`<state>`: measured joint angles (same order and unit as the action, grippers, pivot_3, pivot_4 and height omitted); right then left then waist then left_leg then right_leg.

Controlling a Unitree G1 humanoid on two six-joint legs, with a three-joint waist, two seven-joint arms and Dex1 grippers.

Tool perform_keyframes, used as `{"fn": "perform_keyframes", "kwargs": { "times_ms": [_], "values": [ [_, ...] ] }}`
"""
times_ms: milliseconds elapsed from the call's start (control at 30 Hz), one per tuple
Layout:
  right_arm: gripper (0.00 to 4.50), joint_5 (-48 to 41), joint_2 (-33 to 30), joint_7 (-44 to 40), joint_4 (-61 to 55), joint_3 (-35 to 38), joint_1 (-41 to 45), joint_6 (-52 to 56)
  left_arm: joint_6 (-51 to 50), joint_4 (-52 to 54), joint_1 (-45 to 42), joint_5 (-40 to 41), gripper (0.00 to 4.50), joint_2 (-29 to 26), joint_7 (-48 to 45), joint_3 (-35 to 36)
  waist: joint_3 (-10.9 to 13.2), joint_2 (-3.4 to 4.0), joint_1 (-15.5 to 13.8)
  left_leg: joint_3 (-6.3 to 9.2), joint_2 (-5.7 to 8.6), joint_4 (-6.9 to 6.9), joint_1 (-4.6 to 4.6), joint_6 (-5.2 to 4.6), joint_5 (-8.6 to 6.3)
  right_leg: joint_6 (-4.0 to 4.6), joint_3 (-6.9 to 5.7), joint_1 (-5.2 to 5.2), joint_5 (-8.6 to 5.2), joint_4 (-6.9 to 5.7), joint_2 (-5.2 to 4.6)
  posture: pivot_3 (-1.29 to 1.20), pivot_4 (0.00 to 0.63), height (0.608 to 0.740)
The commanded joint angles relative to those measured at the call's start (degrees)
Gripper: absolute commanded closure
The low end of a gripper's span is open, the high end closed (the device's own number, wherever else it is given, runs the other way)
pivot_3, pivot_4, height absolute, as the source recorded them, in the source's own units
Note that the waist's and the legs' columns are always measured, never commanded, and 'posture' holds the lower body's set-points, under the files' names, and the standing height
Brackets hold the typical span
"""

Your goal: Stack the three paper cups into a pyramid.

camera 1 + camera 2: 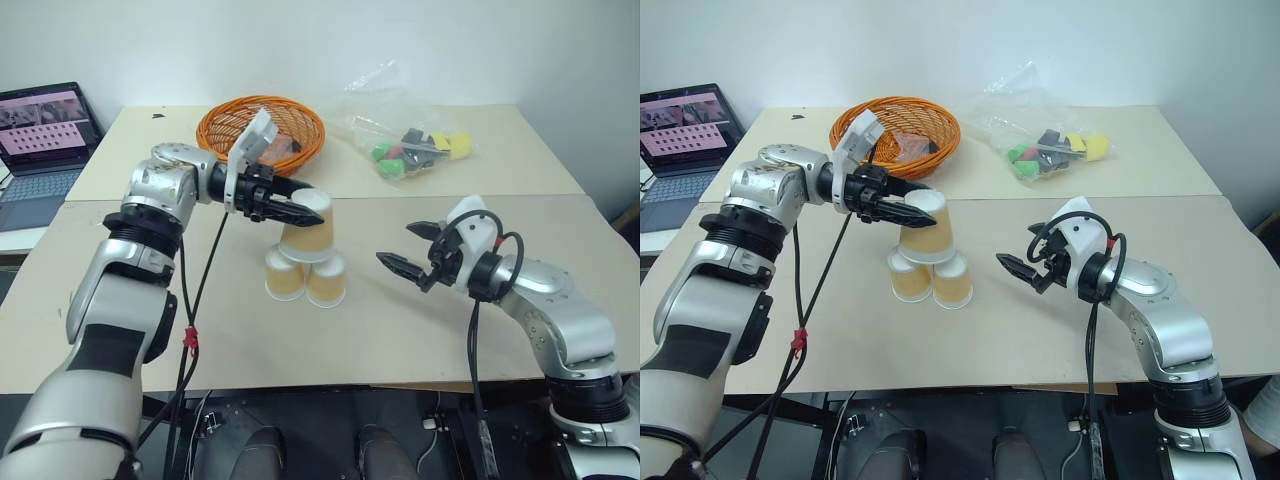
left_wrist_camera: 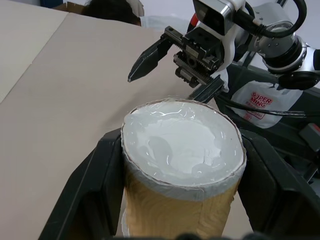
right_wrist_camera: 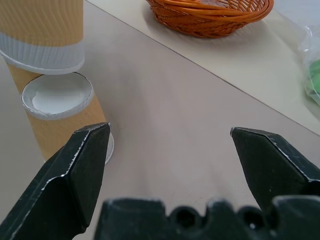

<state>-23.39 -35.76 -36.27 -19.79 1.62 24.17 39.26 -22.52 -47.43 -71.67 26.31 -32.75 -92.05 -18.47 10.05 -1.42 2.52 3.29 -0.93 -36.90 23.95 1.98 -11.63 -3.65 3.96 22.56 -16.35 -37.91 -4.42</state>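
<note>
On the tan bench, your left pincer pinches the top cup over the two base cups; centre it before releasing, right pincer spread nearby.

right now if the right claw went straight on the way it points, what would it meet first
Probably the bare table; the open right claw points past the cups of the pyramid, though depth is hard to judge.

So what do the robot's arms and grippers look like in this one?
Both arms are silver-grey metal segments with black joint rings. Each ends in a white wrist housing and a left gripper or right gripper with two pointed black fingers. A black cable hangs along each arm; the left one has a red tie.
</note>
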Motion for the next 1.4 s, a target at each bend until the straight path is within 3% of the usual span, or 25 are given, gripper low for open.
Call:
{"fn": "perform_keyframes", "kwargs": {
  "times_ms": [33, 1233, 1300, 1400],
  "values": [
    [0.0, -0.51, -1.0, -0.33, -1.89, 1.82, 0.67, -0.27, -0.13, 2.73, 0.27, 1.7, 1.9, -1.01, -0.45, -0.21, 0.0, 0.0, -0.01, 0.0, 0.0, -0.01, 0.0, 0.0, 0.0, 0.0, 0.0, 0.0, 0.0, 0.0, 0.0, 0.0, 0.15, 0.74],
    [0.0, -2.83, -1.72, -0.3, -3.79, 3.33, -0.12, 0.47, 4.28, -0.12, 0.41, -1.62, 1.9, 1.38, -0.45, 0.25, 0.0, 0.0, -0.1, 0.0, 0.01, -0.1, 0.01, 0.0, 0.0, 0.0, 0.0, -0.03, 0.0, -0.06, -0.01, 0.0, 0.15, 0.74],
    [0.0, -2.75, -1.71, -0.29, -3.57, 3.26, 0.01, 0.35, 4.61, -0.49, 0.28, -2.07, 0.89, 1.47, -0.45, 0.52, 0.0, 0.0, -0.11, 0.0, 0.01, -0.11, 0.01, 0.0, 0.0, 0.0, 0.0, -0.03, 0.0, -0.06, -0.01, 0.0, 0.15, 0.74],
    [0.0, -2.71, -1.71, -0.32, -3.46, 3.2, 0.07, 0.26, 5.5, -1.11, 0.05, -3.22, 0.02, 1.79, -0.45, 1.49, 0.0, 0.0, -0.08, 0.0, 0.01, -0.11, 0.01, 0.0, 0.0, 0.0, 0.0, -0.02, 0.0, -0.06, 0.0, 0.0, 0.15, 0.74]
  ]
}}
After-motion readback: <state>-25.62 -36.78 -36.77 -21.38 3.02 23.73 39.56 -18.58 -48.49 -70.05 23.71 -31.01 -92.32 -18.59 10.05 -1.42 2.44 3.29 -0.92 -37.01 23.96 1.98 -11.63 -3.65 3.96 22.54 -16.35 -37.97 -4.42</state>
